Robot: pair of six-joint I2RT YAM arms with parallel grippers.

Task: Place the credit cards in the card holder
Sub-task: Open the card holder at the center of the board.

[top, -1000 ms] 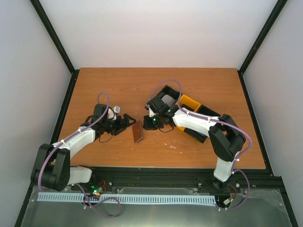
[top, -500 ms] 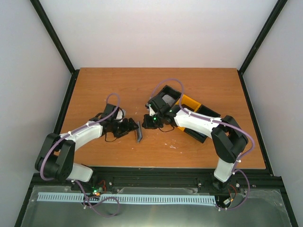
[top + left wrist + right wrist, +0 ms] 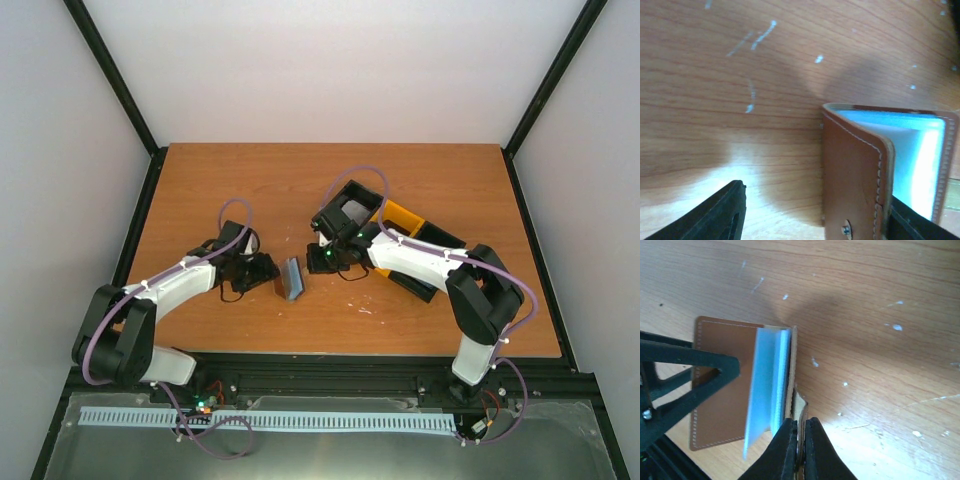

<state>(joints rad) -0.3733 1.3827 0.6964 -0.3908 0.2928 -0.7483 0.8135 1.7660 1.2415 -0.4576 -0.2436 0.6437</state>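
Two sets of fingers meet at the holder (image 3: 291, 278) in the top view, near the middle of the bench (image 3: 240, 180). A second ago it leaned there as a shut brown slab, with the left fingers (image 3: 270, 272) spread wide just short of it. Now that arm has reached in, its fingers have narrowed, and the holder stands on edge with its pale lining showing, while the right fingers (image 3: 308, 268) keep their hold on the far side. I judge the holder is being spread and steadied so a card can go in; no card has been fetched yet. Behind the right arm (image 3: 420, 258) sits the black-and-yellow tray (image 3: 405, 218), with what looks like a grey stack of cards (image 3: 352, 212) in its far compartment; the arm hides the rest. From the left wrist, the holder (image 3: 855, 170) gapes in a V. One finger (image 3: 715, 215) stands well clear of the brown cover and the other (image 3: 907, 222) pokes up inside the fold, so these fingers are part open, straddling one cover without clamping it. From the right wrist, the right fingers (image 3: 792, 447) are pinched shut on the leather tab (image 3: 799, 407) at the holder's edge. Pale blue leaves fan between the covers, and I see no card among them.
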